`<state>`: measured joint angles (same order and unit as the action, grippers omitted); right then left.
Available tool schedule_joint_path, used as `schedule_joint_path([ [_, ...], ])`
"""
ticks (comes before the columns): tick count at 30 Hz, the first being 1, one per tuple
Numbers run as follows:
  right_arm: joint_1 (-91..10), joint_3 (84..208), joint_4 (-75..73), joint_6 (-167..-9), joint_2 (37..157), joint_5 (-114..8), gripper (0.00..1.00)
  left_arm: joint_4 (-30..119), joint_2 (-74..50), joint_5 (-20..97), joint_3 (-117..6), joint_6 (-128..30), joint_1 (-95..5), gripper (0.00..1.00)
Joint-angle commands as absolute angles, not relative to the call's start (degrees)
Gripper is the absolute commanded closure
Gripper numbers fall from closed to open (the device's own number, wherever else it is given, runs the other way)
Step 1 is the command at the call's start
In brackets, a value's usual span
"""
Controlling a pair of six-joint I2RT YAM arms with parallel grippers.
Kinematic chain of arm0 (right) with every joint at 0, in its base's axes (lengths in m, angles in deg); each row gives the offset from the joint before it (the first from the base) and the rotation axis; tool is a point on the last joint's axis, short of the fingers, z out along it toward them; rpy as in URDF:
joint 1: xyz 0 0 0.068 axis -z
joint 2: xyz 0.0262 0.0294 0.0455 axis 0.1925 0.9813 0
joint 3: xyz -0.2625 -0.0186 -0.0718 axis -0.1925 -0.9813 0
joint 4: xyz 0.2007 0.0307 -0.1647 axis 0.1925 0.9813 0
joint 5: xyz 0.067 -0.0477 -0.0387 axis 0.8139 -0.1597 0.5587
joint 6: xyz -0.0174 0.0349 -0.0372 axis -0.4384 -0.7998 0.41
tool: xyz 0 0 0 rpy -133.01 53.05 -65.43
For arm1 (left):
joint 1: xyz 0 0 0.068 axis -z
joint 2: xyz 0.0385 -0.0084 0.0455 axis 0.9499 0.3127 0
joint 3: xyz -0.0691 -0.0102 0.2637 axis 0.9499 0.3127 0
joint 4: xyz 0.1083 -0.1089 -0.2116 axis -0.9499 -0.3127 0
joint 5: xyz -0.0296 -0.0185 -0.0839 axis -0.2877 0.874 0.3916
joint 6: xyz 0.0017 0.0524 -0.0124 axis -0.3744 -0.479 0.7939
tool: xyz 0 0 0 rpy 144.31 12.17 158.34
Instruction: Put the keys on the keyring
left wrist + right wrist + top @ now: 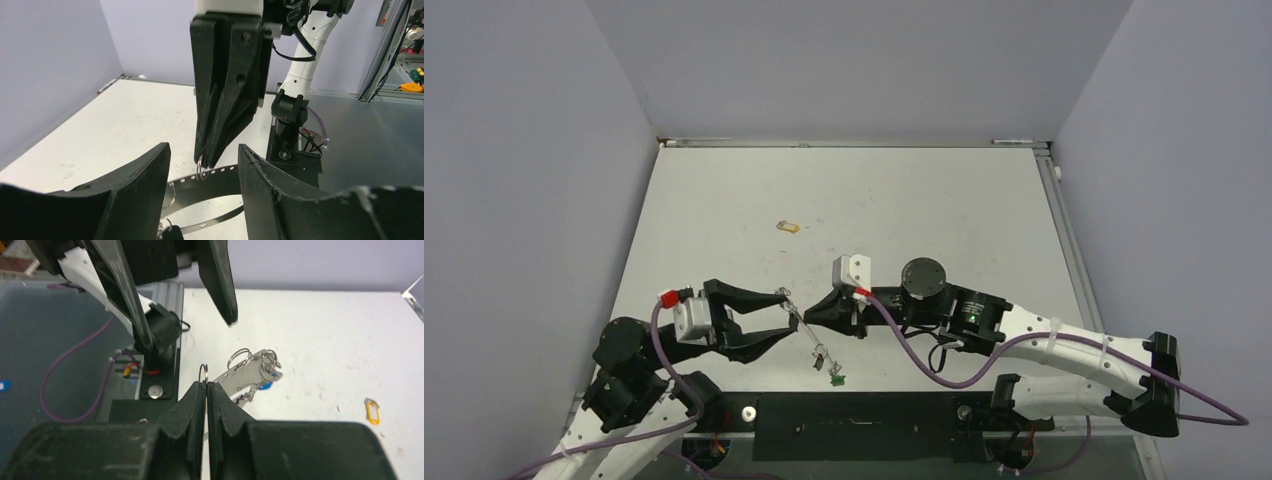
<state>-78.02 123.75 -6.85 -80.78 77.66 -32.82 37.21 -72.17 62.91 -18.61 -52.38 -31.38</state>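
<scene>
Fingers of my right gripper [206, 390] are pinched shut on the keyring [203, 371], centre of the right wrist view. On my left gripper [788, 308] they stand apart, gripping nothing. 1 yellow key [790, 227] lies on the counter [944, 200], upper centre overhead; 1 green tag hangs from the keyring, lower centre.

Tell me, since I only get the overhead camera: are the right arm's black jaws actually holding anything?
Observer: Yes. The right wrist camera shows the right arm's jaws pressed shut on a small wire ring.
Operator: And the glinting bit next to it?
Observer: That's a silvery metal piece carrying more rings. A blue tag peeks out at its edge, which your view doesn't show.
</scene>
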Motion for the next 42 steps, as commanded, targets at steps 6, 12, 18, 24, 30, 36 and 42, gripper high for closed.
schedule_joint_path([
  [6, -83.26, 135.34, 11.31, -69.13, 81.97, -43.43, 0.95, 14.62, -65.67, 61.39, -32.51, -61.32, -31.35, 0.6],
  [12, -86.02, 139.35, 17.13, -66.27, 84.32, -48.72, 0.95, 8.42, -62.99, 63.47, -34.77, -62.77, -31.35, 0.62],
  [18, -88.08, 142.41, 20.91, -64.2, 86.5, -51.75, 0.95, 7.55, -60.77, 65.48, -33.58, -64.14, -31.35, 0.63],
  [24, -89.42, 145.04, 23.84, -62.82, 87.92, -54.36, 0.95, 10.78, -60.33, 67.84, -31.18, -64.21, -31.22, 0.67],
  [30, -90.01, 145.55, 24.44, -62.15, 87.61, -54.01, 0.95, 12.26, -59.96, 67.39, -29.6, -65.62, -30.2, 0.63],
  [36, -90.0, 144.72, 23.93, -61.88, 86.56, -52.02, 0.95, 15.43, -59.48, 67.34, -27.58, -66.67, -29.02, 0.67],
  [42, -89.95, 144.16, 24.01, -61.77, 85.79, -51.7, 0.95, 16.21, -57.18, 67.14, -27.47, -68.0, -28.29, 0.8],
])
